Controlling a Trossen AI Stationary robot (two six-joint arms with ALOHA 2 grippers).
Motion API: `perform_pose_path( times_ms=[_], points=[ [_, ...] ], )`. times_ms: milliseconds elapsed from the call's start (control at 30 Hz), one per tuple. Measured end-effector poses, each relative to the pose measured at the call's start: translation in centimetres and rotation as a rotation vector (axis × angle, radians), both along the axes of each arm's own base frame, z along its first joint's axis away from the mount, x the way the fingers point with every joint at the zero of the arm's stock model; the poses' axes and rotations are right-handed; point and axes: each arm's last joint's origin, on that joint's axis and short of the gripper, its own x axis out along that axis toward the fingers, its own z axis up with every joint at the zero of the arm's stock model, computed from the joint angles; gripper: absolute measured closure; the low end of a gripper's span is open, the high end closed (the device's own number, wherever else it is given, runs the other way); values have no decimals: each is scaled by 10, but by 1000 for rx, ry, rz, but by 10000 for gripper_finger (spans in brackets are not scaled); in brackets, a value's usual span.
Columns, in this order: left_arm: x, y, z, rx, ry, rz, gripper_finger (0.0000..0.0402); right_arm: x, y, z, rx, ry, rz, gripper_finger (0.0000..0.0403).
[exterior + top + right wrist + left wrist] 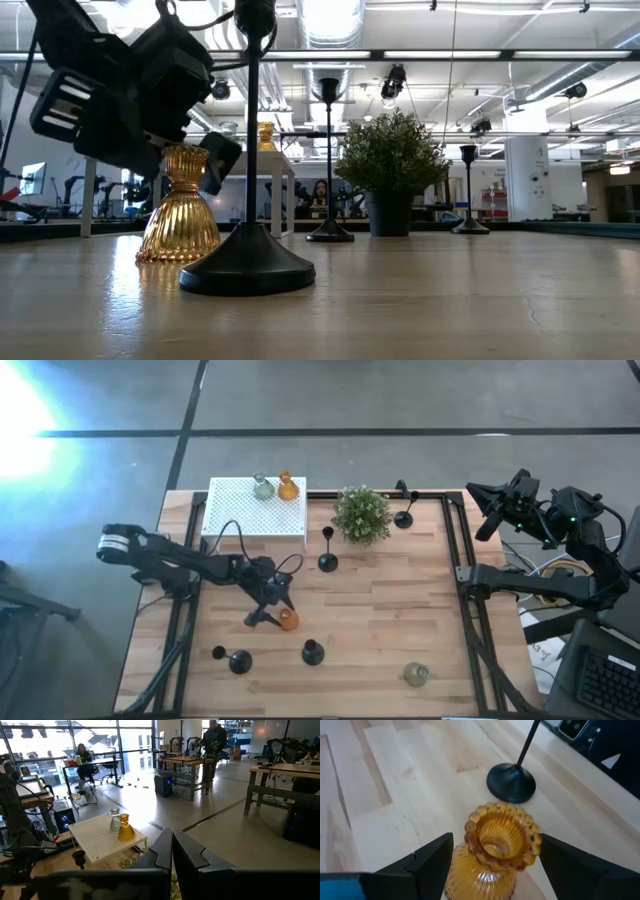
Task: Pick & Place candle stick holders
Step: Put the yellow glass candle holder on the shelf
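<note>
Amber holder (289, 620): in the high view it is seen on the table's front-left part, straddled by the left gripper (280, 614).
Progress: two glass holders (275, 486) are already set on the white box (232, 530); two are judged left on the wood.
Low view: the amber holder (179, 208) is shown standing on the table, a black holder (248, 258) just beside it.
Left wrist view: the fingers (431, 862) are held apart, one either side of the neck, not yet clamped.
Right wrist view: the right gripper (172, 851) is seen pressed together, parked off the table's right edge.
Obstacle: a potted plant (361, 514) is placed beside the box.
</note>
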Motion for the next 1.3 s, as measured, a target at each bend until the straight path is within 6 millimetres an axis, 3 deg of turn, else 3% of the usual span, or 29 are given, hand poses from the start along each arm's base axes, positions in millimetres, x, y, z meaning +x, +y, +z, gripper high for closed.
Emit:
perform_pose_path(
  times_ms=[400, 900, 1100, 1300],
  points=[
    [7, -2, -7, -10, -25, -17, 122, 0, 0, 0, 0, 0, 0, 394],
    [9, -3, -9, 10, -45, -46, 268, 0, 0, 0, 0, 0, 0, 394],
    [9, -3, -7, -11, -43, -13, 268, 0, 0, 0, 0, -1, 0, 394],
    [7, -1, 12, -49, -80, 65, 268, 0, 0, 0, 0, 0, 0, 394]
  ],
)
